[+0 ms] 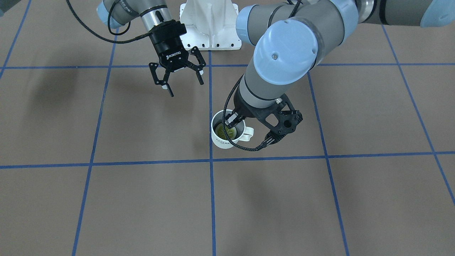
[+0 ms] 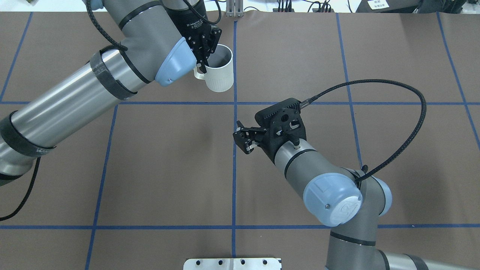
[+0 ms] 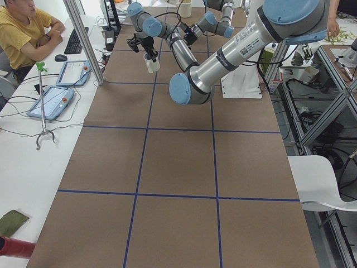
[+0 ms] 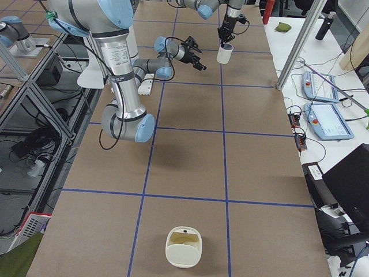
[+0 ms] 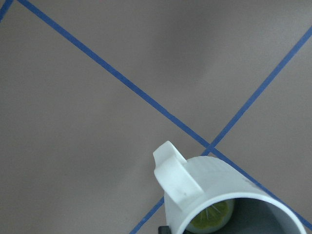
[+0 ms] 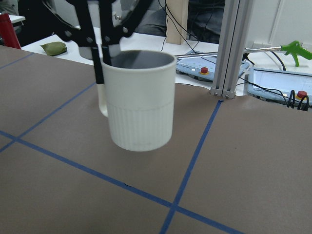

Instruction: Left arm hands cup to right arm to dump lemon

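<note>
A: Cup location?
B: The cup (image 2: 221,77) is found at the far side of the table (image 2: 300,56), just left of the centre tape line (image 2: 234,180). In the right wrist view it appears lifted clear of the surface, mouth up and slightly tilted. The handle (image 2: 197,73) is pointed left.

A: Held by what?
B: It is gripped by the left gripper (image 2: 203,64), which is clamped on the rim right beside the handle. One finger is placed inside the cup and one finger (image 6: 99,66) runs down the outer wall. The jaws are drawn almost together, with only the cup wall between them.

A: Lemon?
B: The lemon (image 1: 227,132) is seen lying at the bottom of the cup, cut face up.

A: Other arm?
B: The right gripper (image 1: 185,84) is spread wide and nothing is gripped. It is positioned nearer the robot than the cup, just right of the tape line and apart from the cup. The cup is centred in its wrist view.
</note>
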Robot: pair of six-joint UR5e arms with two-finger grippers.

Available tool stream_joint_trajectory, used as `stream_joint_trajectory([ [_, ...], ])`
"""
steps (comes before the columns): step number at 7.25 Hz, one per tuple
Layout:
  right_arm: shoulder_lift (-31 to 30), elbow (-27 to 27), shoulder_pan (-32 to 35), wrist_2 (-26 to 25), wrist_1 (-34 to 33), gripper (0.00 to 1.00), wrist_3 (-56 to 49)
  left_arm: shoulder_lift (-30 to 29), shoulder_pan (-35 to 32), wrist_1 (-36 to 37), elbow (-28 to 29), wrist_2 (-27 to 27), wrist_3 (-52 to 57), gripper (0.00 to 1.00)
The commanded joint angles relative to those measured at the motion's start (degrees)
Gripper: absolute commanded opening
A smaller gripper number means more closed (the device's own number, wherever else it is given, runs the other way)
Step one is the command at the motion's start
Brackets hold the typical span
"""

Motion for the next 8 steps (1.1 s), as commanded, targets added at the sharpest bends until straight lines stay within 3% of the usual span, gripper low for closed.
stream_joint_trajectory([
  [1,1.4,-0.5,-2.3,-4.9,0.1,1.0,0.6,-1.1,1.8,0.2,0.2,-0.1,-1.7,0.0],
  [3,1.9,-1.5,-2.7,-6.5,0.7,1.0,0.8,-1.0,2.3,0.3,-0.2,-0.3,-1.8,0.0],
  [5,3.4,-7.1,-2.8,-9.2,8.0,1.0,0.8,-1.1,3.1,2.1,-1.6,-0.7,-1.8,0.0],
  [8,4.1,-7.3,-2.6,-10.3,8.1,1.0,0.8,-0.7,4.9,2.6,-3.8,-0.7,-1.8,0.0],
])
